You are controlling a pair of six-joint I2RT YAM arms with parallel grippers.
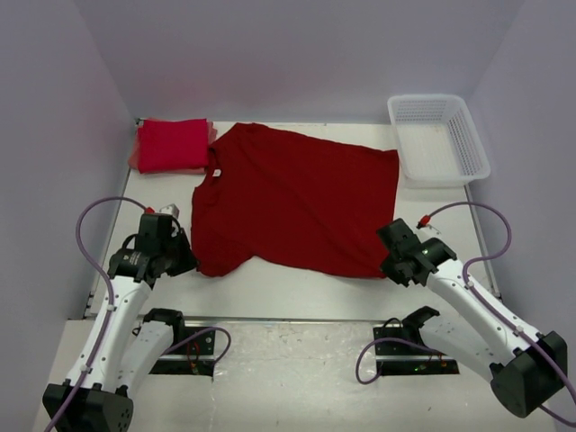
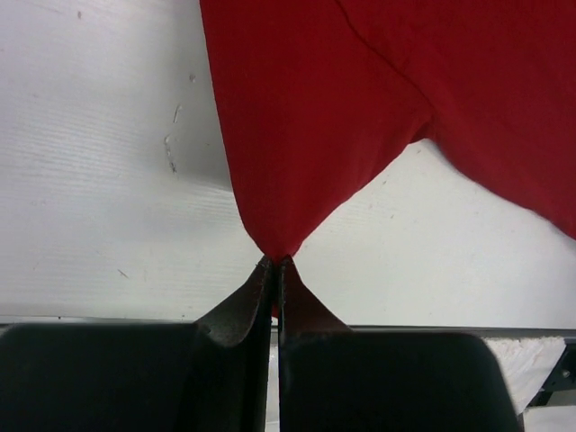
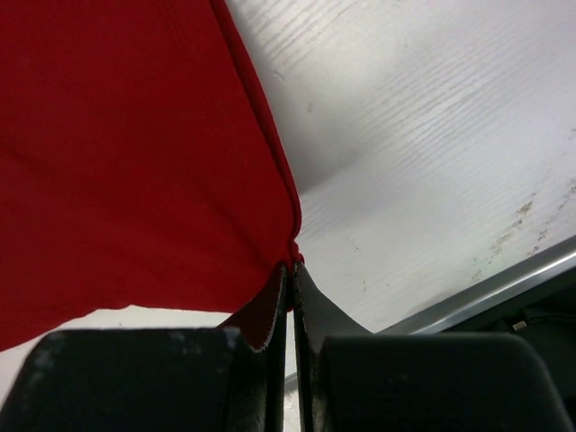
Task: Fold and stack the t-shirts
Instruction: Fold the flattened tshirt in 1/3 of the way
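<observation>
- Shirt [image 1: 292, 198]: dark red and short-sleeved, spread flat on the white bench [image 1: 297, 286]. The neck is to the left and the hem to the right, and the whole shirt sits a little askew to the bench's edges.
- Left hand [image 1: 189, 264]: at the shirt's near left corner, closed tight on the tip of the near sleeve. In the left wrist view the cloth narrows to a point just where the two black fingers [image 2: 238, 310] meet, with no gap between them.
- Right hand [image 1: 390, 266]: at the shirt's near right corner, closed on the corner of the hem. In the right wrist view the hem's edge runs down into the pinched fingers [image 3: 333, 315], and a sliver of red shows between them.
- Both hands are raised a little above the bench, and the shirt's near side runs between them. The pinched corners are lifted off the bench.
- Folded pile [image 1: 173, 144]: brighter red cloth in a rough square at the shirt's far left corner, touching the far sleeve or just short of it. How many shirts it holds cannot be told.
- Basket [image 1: 439, 139]: white plastic lattice, just beyond the shirt's far right corner and close to the hem.
- Cables [image 1: 79, 225]: purple, one looping out from each arm on the side away from the shirt.
</observation>
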